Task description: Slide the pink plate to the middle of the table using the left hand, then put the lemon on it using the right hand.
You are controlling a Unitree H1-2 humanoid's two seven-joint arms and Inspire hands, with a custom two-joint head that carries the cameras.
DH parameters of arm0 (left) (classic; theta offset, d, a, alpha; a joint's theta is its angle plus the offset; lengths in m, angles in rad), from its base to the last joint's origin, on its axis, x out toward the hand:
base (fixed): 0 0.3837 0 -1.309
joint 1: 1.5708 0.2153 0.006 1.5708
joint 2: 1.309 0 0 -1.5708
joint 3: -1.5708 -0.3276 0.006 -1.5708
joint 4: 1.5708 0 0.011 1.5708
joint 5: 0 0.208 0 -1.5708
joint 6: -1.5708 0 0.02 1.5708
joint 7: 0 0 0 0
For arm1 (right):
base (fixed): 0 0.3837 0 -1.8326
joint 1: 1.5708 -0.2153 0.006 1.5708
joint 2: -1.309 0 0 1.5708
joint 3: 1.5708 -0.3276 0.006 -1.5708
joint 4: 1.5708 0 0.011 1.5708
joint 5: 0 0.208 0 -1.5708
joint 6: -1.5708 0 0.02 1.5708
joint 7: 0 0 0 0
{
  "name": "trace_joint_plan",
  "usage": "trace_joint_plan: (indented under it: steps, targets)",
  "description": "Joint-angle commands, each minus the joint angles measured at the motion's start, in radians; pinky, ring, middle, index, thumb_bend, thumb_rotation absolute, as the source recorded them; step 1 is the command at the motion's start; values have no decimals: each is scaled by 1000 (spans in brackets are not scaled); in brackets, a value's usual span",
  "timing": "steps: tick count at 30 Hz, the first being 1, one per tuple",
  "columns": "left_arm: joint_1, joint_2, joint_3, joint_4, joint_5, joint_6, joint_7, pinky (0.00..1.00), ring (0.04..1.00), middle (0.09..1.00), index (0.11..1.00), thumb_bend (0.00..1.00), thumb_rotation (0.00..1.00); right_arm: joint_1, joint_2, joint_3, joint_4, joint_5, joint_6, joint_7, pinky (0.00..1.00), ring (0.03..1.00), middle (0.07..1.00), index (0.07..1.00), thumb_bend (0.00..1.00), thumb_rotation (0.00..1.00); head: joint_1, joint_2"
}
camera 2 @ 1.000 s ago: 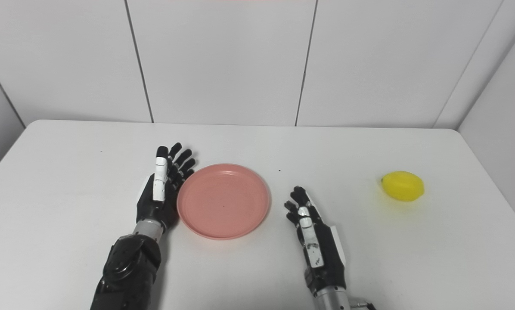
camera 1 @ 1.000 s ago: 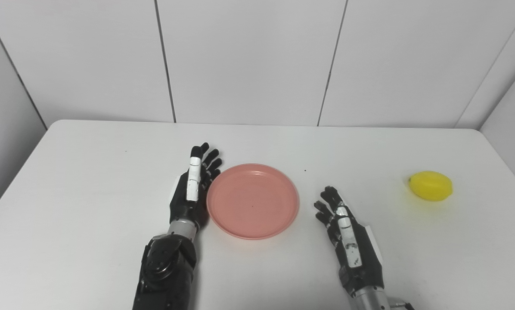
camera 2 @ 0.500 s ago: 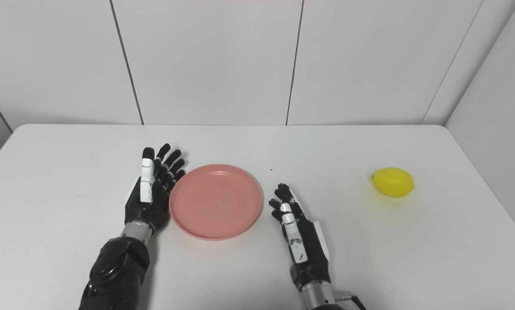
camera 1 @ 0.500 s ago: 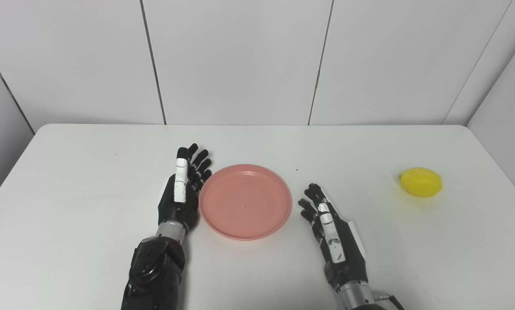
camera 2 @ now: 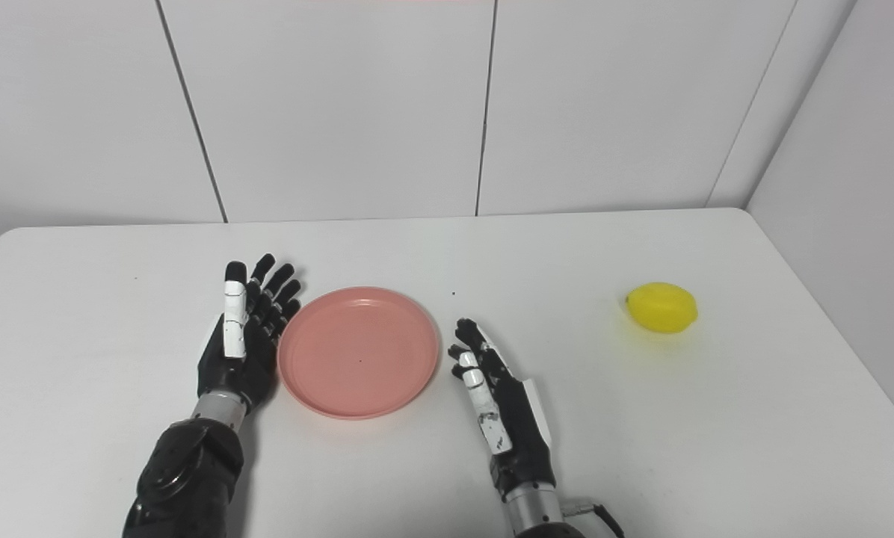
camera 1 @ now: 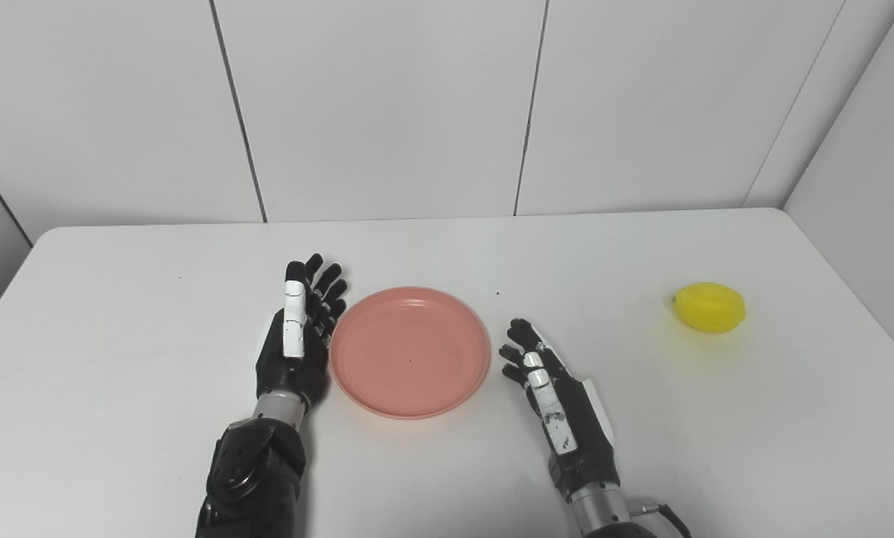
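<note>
**Plate flanked by two empty hands, lemon far to the right**

The pink plate (camera 1: 409,352) lies flat on the white table (camera 1: 118,359), roughly midway between the table's left and right edges and a little toward the near side. Nothing lies on it.

The left hand (camera 1: 295,344) stands on edge just beside the plate's left rim, palm turned toward the plate. Its fingers (camera 1: 326,288) are stretched out and slightly fanned, pointing away from the robot, and they grip nothing. Whether the palm touches the rim cannot be told; from both eye views the two look pressed close with no clear gap.

The right hand (camera 1: 559,400) rests low over the table to the right of the plate, its palm turned toward the plate and its fingers (camera 1: 522,347) extended forward and a little apart, holding nothing. Its fingertips are near the plate's right rim but apart from it.

The lemon (camera 1: 709,307) sits on the table well to the right, near the right edge, well apart from the right hand and from the plate. White wall panels (camera 1: 387,104) stand behind the table
</note>
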Motion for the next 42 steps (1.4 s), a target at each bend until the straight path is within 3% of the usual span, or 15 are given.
trace_joint_plan:
  steps: [1, 10, 17, 20, 24, 26, 35, 38, 42]
  targets:
    - [11, -11, -5, 20, 2, 32, 12, 980, 944, 933, 970, 837, 889, -2, 0, -25, -31, -12, -90, -33, 833, 839, 877, 853, 743, 839, 1, 0]
    - [8, -18, -5, 28, 8, 36, 22, 959, 927, 914, 957, 842, 899, -15, -15, -53, -147, -106, -111, -78, 741, 794, 828, 849, 712, 736, -5, -12]
    - [10, -9, -15, 33, 9, 28, 7, 973, 938, 922, 964, 847, 892, -53, -71, -83, -198, -166, -101, -82, 698, 760, 807, 855, 745, 762, -22, -23]
    - [11, -2, -18, 33, 14, 28, 6, 968, 935, 921, 959, 855, 888, -74, -102, -90, -225, -228, -63, -77, 686, 748, 801, 851, 723, 797, -33, -24]
    - [9, -2, -14, 40, 3, 31, 2, 974, 937, 926, 965, 857, 885, -113, -174, -94, -248, -414, -6, -66, 693, 750, 806, 866, 680, 859, -26, -24]
    - [9, -4, -12, 42, 0, 29, 0, 979, 939, 924, 961, 845, 884, -132, -212, -98, -252, -484, 17, -53, 718, 788, 831, 883, 740, 868, -23, -31]
    - [8, 6, -6, 64, -7, 19, -18, 999, 946, 929, 968, 842, 888, -213, -359, -127, -233, -639, 69, -12, 688, 814, 869, 879, 754, 805, -85, -56]
    - [5, 9, 2, 74, -13, 15, -27, 1000, 951, 930, 970, 835, 884, -233, -391, -136, -231, -691, 107, 11, 738, 838, 863, 847, 768, 813, -101, -61]
    - [3, 14, 6, 81, -14, 15, -37, 1000, 957, 933, 979, 826, 899, -264, -445, -143, -189, -736, 104, 10, 753, 823, 837, 816, 769, 816, -119, -64]
